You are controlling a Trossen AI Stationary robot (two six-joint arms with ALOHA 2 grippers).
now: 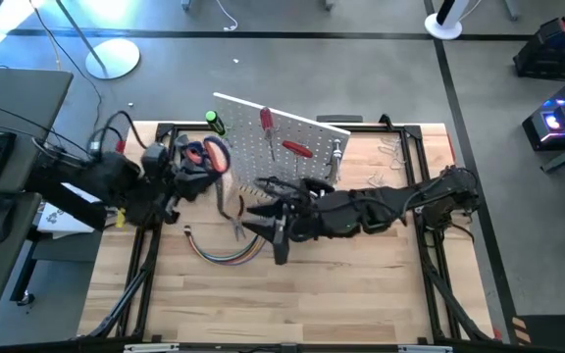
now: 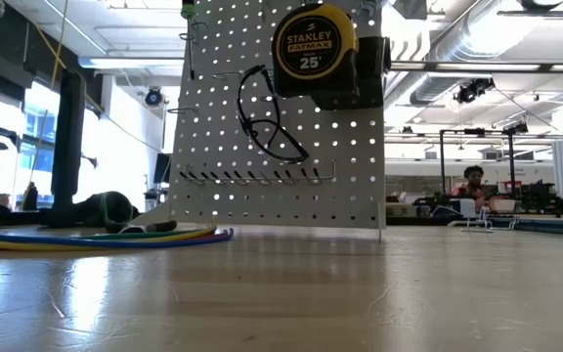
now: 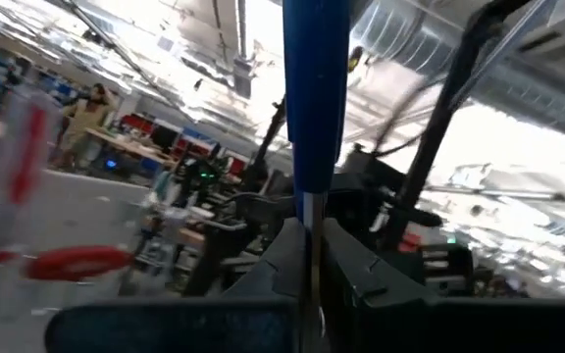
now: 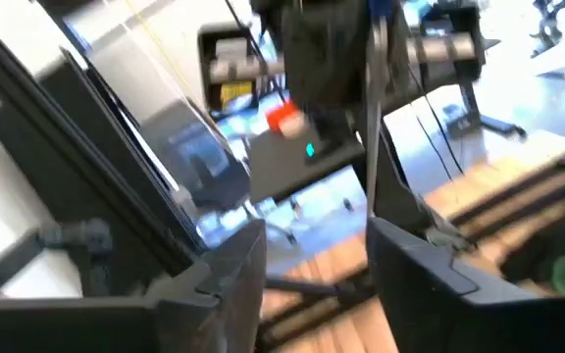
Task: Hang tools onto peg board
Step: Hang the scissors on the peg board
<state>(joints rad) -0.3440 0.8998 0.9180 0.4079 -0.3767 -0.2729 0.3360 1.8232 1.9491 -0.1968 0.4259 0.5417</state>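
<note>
one peg board (image 1: pixel 292 147) stands upright near the top centre of the high view, its long top edge running from upper left down to the right; in the low view it fills the middle of the frame as a white perforated panel (image 2: pixel 281 147). on the face seen from above, two red-handled screwdrivers show: one (image 1: pixel 266 126) lies with its long axis nearly up-down in the frame, the other (image 1: pixel 296 149) is slanted, handle toward the lower right. one green-handled screwdriver (image 1: pixel 215 123) sits at the board's upper-left corner, and one silvery tool (image 1: pixel 336 157) hangs near the right edge. on the face seen in the low view there is one yellow tape measure (image 2: pixel 314 44) at the top, sitting in a small black bin (image 2: pixel 365 68), and one pair of dark safety glasses (image 2: pixel 267 112) hanging below it, tilted. one bundle of coloured cables (image 1: pixel 226 253) curves on the table below the board. the left gripper (image 1: pixel 202 169) is at the board's left edge holding scissors with red and blue handles; its own view shows its fingers (image 3: pixel 282 260) pressed together on the scissors' thin metal shank topped by a blue handle (image 3: pixel 316 93) standing straight up in that frame. the right gripper (image 1: pixel 263 221) sits just below the board's centre, its two fingers (image 4: pixel 238 275) spread apart.
</note>
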